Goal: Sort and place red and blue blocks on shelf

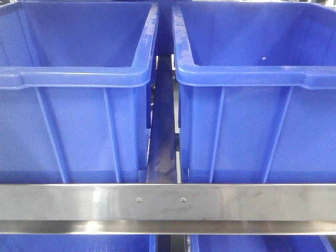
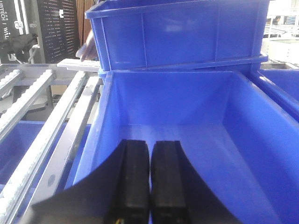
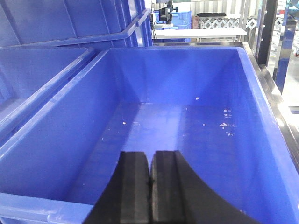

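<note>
Left wrist view: left gripper (image 2: 149,186) at bottom edge, black fingers pressed together, nothing between them. It hangs over the near end of a blue bin (image 2: 243,140) whose floor looks bare. Past it, another blue bin (image 2: 187,32) sits higher, stacked or on an upper level, cannot tell which. To the side, roller rails (image 2: 32,121) of the rack run away from the camera; a perforated dark panel (image 2: 56,28) stands in the background.

Right wrist view: right gripper (image 3: 150,191) at bottom edge, fingers closed against each other, holding nothing. Below and ahead is the open right-hand bin (image 3: 261,121), with small pale specks (image 3: 225,123) scattered on its floor toward the far right. A neighbouring bin (image 3: 42,79) lies beside it, more blue bins (image 3: 84,21) stacked beyond. A white table (image 3: 201,32) shows far back.

Front view: nearest is the shelf's brushed steel front rail (image 1: 262,202) with two small screws (image 1: 160,199) at mid-rail. Behind it two big blue bins stand side by side, left bin (image 1: 79,126) and right bin (image 1: 252,126), a narrow gap between them. Bin rims also show below the rail, on the lower level.

Red and blue blocks: not visible in any view; cannot tell where they are.
</note>
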Robot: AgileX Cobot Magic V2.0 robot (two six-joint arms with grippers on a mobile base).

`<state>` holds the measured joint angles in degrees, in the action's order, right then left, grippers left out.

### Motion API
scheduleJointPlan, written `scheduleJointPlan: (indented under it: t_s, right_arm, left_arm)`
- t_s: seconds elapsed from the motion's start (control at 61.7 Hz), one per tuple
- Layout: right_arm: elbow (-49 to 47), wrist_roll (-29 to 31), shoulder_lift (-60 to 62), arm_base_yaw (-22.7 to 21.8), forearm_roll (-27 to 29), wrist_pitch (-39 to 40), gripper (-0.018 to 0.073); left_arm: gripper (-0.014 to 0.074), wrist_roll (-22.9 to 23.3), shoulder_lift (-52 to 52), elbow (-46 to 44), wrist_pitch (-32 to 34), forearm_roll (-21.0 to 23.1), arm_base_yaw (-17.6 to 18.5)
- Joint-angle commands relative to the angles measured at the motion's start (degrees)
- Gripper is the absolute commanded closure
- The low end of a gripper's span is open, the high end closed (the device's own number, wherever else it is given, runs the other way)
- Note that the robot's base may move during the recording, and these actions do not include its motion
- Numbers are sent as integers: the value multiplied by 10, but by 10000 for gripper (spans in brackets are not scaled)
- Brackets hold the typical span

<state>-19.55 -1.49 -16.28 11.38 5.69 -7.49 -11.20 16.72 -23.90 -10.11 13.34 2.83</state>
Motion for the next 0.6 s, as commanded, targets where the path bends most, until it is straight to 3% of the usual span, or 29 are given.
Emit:
scheduleJointPlan:
  t_s: [0.0,0.146,0.308,0.583]
  right_arm:
    - [-10,1,-3,-1,0,59,503]
    - [4,1,1,-12,7,60,503]
    - [28,1,28,-75,13,62,503]
    - [115,1,113,-81,-24,114,503]
  left_arm:
    - [471,2,4,-16,43,2,3]
    - [471,2,4,-16,43,2,3]
    - [471,2,4,-16,44,2,3]
    - [471,2,4,-16,44,2,3]
